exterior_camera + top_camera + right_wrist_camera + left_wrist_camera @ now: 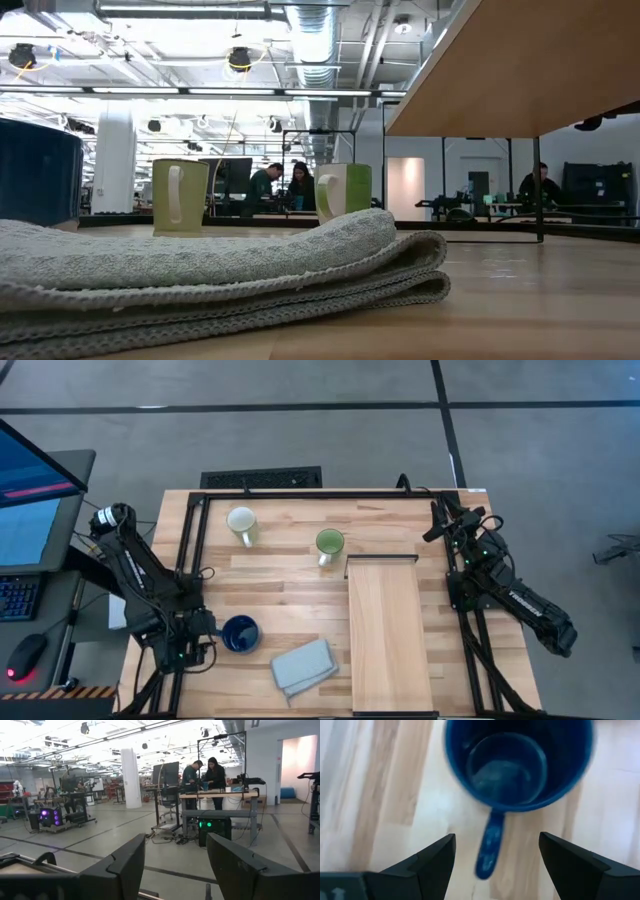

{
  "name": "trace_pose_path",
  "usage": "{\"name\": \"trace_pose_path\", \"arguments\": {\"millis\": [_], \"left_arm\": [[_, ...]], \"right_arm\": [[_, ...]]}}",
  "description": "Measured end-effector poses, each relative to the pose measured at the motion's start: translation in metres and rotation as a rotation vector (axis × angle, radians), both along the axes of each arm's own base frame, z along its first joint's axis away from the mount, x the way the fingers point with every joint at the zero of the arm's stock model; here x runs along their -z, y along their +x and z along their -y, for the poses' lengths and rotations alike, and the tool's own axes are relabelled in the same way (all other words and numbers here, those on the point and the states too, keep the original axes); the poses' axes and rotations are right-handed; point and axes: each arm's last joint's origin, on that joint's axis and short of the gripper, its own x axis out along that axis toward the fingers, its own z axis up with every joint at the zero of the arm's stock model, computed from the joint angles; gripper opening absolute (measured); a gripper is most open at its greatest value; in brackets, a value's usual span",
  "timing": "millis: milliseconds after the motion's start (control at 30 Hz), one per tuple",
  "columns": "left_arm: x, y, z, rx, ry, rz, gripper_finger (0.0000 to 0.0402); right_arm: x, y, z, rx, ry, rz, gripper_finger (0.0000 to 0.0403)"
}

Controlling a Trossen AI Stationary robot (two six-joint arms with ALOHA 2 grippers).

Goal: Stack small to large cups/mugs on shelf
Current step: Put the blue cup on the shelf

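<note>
— Looking past the left gripper, what lies ahead of the fingers?

— The blue mug, upright on the tabletop, just beyond the fingertips and not touching them. Its handle points back into the gap between the two fingers, long axis running along the reach. The fingers are spread wide and hold nothing.

— So which arm takes it?

— The left one, I'd judge; it sits right beside the blue mug, while the right gripper waits at the far side of the table, aimed out at the room, fingers apart and empty.

— And the other cups?

— The cream mug and the green mug stand well away from the left fingers, toward the back edge. The green one is just beside the dark-edged end of the shelf, which is bare.

— Surfaces?

— Glossy glazed walls, round and smooth, likely slippery; the thin handle or the rim is what a pinch could catch. The shelf is pale, flat wood. A folded cloth, soft and ribbed, lies between the blue mug and the shelf.
</note>
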Motion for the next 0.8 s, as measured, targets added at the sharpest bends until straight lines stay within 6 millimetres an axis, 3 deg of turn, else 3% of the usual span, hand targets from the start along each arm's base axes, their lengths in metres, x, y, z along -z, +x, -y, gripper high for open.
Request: {"name": "trace_pose_path", "arguments": {"millis": [400, 800], "left_arm": [[0.001, 0.000, -0.002, -0.050, 0.012, 0.008, 0.0277], [0.015, 0.004, 0.007, -0.027, 0.081, -0.032, 0.0277]], "right_arm": [[0.000, 0.000, 0.000, -0.001, 0.000, 0.000, 0.0235], [0.000, 0.000, 0.000, -0.001, 0.000, 0.000, 0.0235]]}}
